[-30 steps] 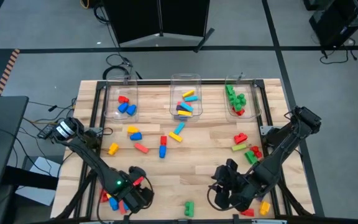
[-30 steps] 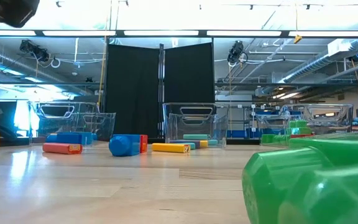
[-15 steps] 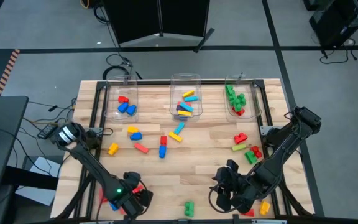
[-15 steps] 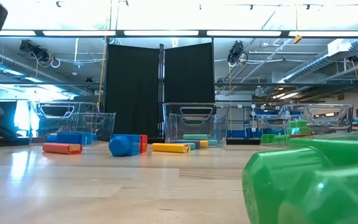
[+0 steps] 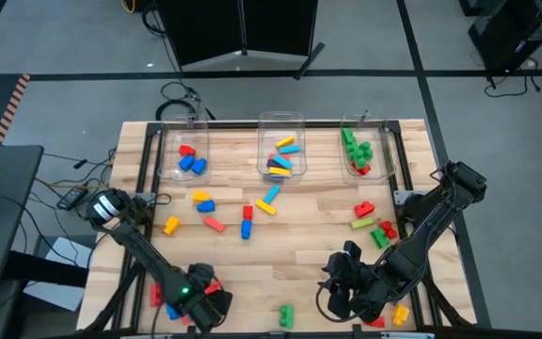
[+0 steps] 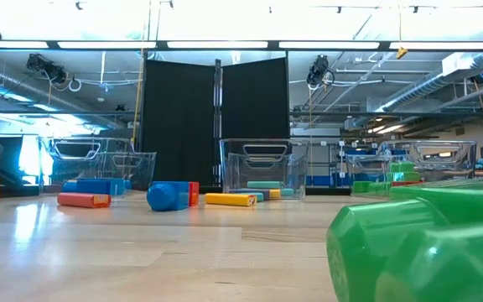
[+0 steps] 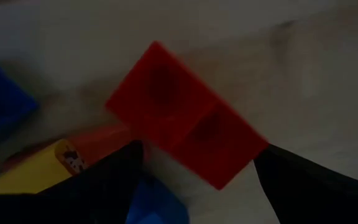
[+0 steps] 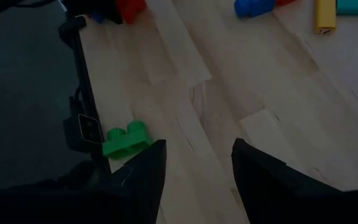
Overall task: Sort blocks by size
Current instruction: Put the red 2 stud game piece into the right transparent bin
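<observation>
The blocks lie scattered over the wooden table [image 5: 299,259]. At the near left is a small heap with a red block [image 7: 179,118], a blue one [image 7: 2,102] and a yellow one [image 7: 36,168]. My left gripper [image 5: 200,303] points down over this heap, open. In the left wrist view its fingers [image 7: 104,180] stand on either side of the red block's lower end. My right gripper [image 5: 342,282] hangs open at the near right with nothing between its fingers [image 8: 148,168]. A green block [image 8: 124,138] lies near the front edge.
Three clear bins stand along the far edge, left [image 5: 184,155], middle [image 5: 281,151] and right [image 5: 360,151], each holding blocks. Loose blocks lie mid-table [image 5: 247,221] and at the right [image 5: 379,231]. The green block [image 6: 418,243] fills the low view's near right.
My left gripper has come down toward the table's near edge, onto the heap of blocks at the near left, and has rolled about its own axis. It stays open. My right arm has kept still.
</observation>
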Robot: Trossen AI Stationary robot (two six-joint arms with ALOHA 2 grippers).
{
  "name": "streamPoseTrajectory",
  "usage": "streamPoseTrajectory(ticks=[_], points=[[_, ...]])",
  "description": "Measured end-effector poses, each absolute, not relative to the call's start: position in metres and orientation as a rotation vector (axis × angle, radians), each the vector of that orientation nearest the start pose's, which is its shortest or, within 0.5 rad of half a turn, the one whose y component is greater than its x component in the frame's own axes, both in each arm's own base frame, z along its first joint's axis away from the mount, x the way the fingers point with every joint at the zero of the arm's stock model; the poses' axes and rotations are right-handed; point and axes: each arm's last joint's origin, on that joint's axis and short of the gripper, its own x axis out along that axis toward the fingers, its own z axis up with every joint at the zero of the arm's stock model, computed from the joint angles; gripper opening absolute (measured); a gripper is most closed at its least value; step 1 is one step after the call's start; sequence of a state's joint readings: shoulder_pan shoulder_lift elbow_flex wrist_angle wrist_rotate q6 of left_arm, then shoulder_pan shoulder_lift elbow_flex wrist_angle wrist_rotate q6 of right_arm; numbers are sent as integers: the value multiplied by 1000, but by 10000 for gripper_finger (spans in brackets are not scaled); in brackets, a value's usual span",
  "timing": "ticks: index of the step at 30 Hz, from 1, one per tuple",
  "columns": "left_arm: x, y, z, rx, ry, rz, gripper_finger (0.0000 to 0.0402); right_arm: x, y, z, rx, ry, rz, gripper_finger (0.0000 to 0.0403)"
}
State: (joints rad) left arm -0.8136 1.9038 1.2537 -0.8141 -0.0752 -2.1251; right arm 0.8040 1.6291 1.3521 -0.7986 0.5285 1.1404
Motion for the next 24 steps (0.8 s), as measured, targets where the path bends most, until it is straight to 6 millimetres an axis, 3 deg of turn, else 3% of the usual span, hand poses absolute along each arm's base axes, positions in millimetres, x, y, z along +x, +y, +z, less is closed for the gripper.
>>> streamPoseTrajectory(ticks=[17,24], points=[[258,-219,154,-1055,1231,1061,319,240,228,276,394,840,-250,190],[263,-213,154,-1049,1330,1033,298,240,228,276,395,840,-250,190]])
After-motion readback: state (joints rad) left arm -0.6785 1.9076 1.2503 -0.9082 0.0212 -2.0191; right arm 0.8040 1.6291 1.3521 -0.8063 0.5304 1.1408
